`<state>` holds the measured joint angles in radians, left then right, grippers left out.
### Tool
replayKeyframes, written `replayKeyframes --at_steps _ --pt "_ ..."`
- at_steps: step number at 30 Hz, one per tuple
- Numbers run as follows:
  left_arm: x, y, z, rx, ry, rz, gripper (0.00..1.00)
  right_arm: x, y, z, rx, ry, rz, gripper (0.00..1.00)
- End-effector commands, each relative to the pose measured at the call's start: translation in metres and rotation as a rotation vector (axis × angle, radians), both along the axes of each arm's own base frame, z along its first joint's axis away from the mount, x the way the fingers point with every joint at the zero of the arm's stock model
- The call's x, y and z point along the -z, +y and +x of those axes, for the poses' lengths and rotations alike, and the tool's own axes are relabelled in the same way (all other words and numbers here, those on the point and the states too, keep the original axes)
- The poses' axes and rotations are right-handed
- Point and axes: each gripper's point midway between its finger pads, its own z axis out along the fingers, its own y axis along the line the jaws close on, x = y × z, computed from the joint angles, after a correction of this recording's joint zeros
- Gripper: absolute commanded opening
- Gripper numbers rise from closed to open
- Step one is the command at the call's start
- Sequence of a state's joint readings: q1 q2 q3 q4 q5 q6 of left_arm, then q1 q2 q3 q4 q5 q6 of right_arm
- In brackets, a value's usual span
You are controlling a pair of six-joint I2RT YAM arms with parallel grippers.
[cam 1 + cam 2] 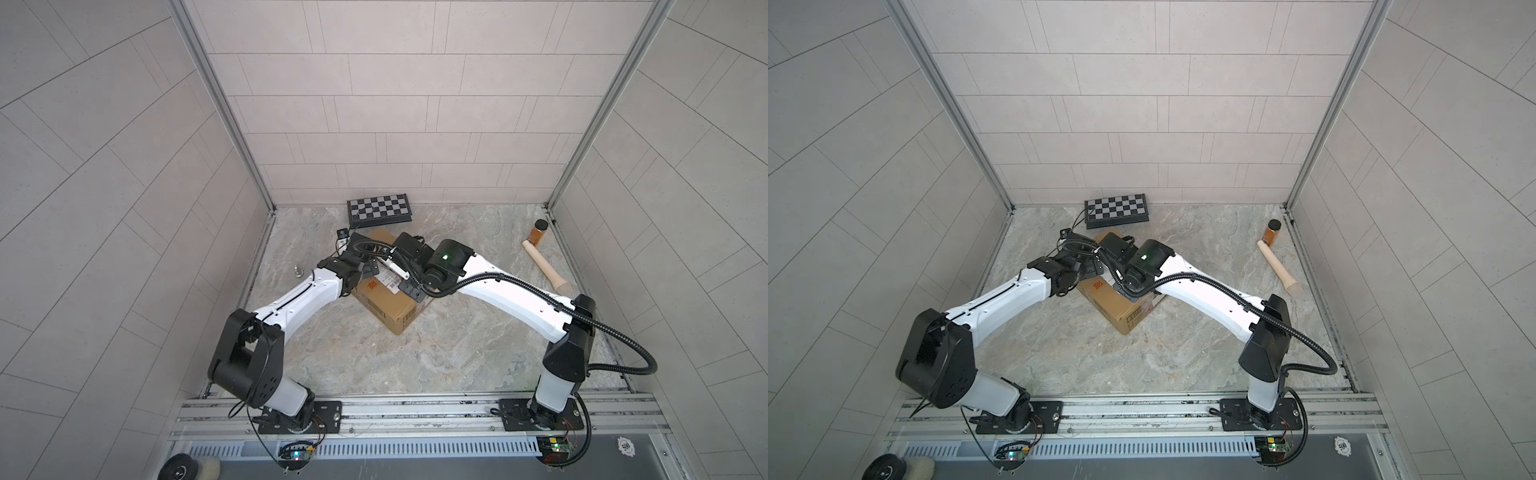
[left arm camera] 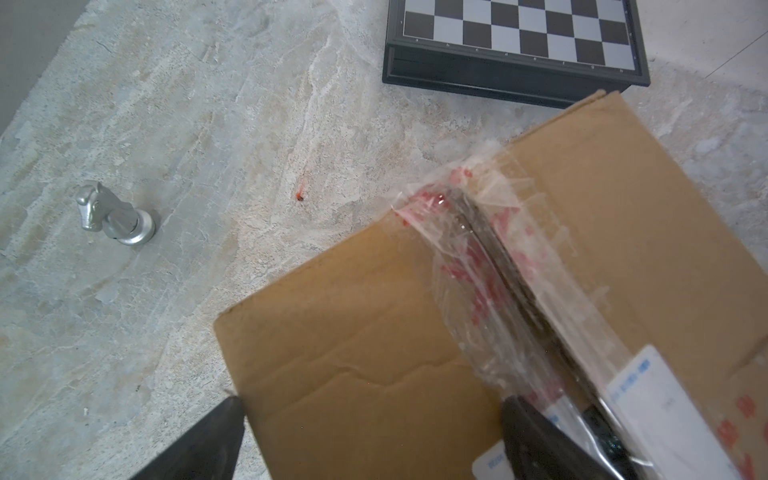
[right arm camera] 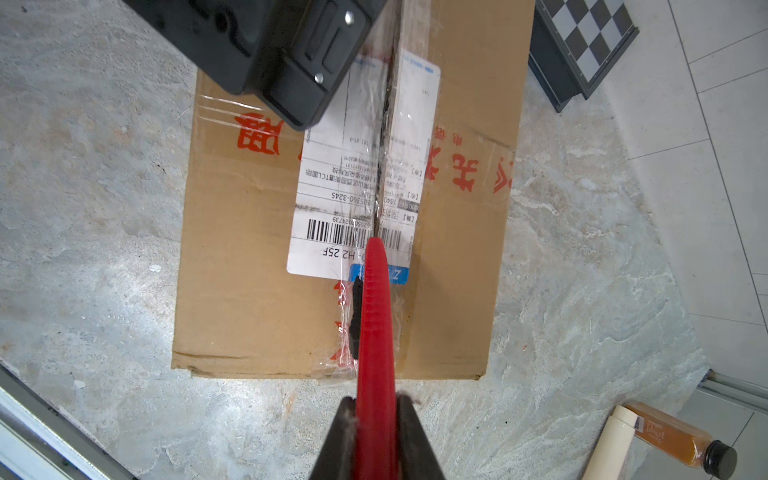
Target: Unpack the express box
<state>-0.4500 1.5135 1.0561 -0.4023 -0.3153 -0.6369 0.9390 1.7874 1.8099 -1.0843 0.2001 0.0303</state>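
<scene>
Box (image 3: 249, 291) tape (image 2: 478, 257) is judged mostly slit, flaps (image 2: 353, 324) not yet lifted | right hand (image 3: 376, 411) is clamped on cutter (image 3: 374, 316), 5 o'clock end | left hand (image 2: 372, 411) is spread apart

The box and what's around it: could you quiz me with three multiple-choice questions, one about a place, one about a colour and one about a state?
1. Where does the chessboard lie?
A. on top of the box
B. beyond the box
C. inside the box

2. What colour is the tool in the right gripper?
A. blue
B. green
C. red

3. How is the left gripper?
A. open
B. shut on a bottle
C. shut on a chess piece

Answers:
1 B, because both top views show it past the box's far corner.
2 C, because the right wrist view shows it red between the shut jaws.
3 A, because its fingers stand wide apart, holding nothing.
</scene>
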Motion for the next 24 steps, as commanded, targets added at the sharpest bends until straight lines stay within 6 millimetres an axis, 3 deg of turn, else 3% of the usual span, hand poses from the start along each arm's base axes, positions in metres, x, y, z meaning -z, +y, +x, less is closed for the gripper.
replayKeyframes --at_steps 1,5,12,18,24 --pt "0.053 0.019 -0.034 -0.005 0.198 0.079 0.99 0.011 -0.03 -0.017 0.037 0.035 -0.118 0.0" --pt "0.059 0.013 -0.036 0.01 0.219 0.048 0.99 0.017 -0.034 -0.019 0.02 0.048 -0.141 0.0" --pt "0.072 0.017 -0.039 -0.005 0.24 0.041 0.99 -0.003 -0.054 -0.026 0.018 0.033 -0.148 0.0" --pt "0.081 0.022 -0.042 -0.015 0.262 0.053 0.98 -0.008 -0.069 -0.035 0.016 0.053 -0.164 0.0" --pt "0.078 0.016 -0.042 0.003 0.253 0.011 0.98 0.003 -0.056 -0.032 -0.012 0.082 -0.112 0.0"
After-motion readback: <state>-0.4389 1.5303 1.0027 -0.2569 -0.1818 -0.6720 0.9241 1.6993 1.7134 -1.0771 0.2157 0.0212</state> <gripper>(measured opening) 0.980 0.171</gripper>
